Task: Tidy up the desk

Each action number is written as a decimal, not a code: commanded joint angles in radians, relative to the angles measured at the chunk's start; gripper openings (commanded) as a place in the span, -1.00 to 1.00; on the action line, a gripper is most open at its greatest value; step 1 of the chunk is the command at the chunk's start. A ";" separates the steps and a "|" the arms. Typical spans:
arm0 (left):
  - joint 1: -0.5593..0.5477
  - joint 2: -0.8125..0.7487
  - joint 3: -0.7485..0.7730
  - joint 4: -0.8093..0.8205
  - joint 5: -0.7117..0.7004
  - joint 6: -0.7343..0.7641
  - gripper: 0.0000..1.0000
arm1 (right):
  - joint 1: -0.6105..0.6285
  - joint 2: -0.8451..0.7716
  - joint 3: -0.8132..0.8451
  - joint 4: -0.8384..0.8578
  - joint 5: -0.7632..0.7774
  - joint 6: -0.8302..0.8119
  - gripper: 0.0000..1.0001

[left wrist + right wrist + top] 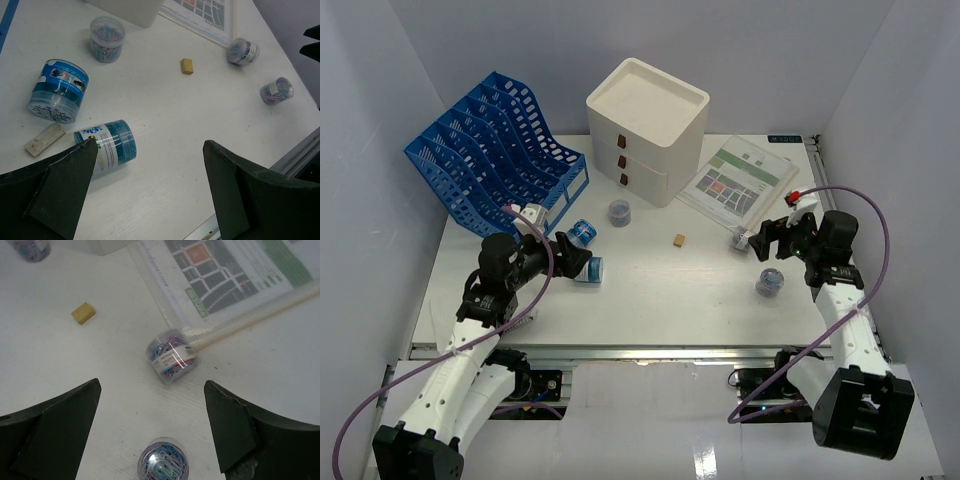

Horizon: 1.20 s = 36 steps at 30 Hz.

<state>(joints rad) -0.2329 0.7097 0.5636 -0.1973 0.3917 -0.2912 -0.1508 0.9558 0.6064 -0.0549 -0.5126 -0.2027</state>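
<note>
While my left hand (pixel 150 147) hangs open and empty above a toppled blue tub (pixel 107 146), my right hand (pixel 152 387) gapes empty above a tipped clip jar (pixel 171 356). Tub and jar lie on the bench (pixel 660 290).

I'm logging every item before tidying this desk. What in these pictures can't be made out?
1. Three-drawer box, top view: drawers shut, contents hidden.
2. Printed sheet, right wrist view: cut off by the top edge; text too small to read.
3. Paperclip jar, right wrist view: cut off by the bottom edge.
4. Lying blue tub, left wrist view: one end behind a finger of the left gripper; label unreadable.
</note>
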 commanded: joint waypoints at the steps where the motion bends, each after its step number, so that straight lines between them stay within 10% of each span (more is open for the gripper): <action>1: 0.000 0.022 -0.003 0.058 0.068 -0.055 0.96 | 0.040 0.120 0.162 -0.060 -0.054 -0.153 0.80; 15: -0.009 0.108 0.002 0.121 0.122 -0.172 0.96 | 0.045 0.823 0.654 -0.020 0.278 0.509 0.72; 36: -0.063 0.200 0.039 0.249 0.151 -0.344 0.96 | 0.032 1.093 0.681 0.081 0.479 0.792 0.03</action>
<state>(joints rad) -0.2780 0.9010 0.5900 -0.0114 0.5228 -0.5875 -0.1071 2.0148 1.2934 -0.0199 -0.0469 0.5139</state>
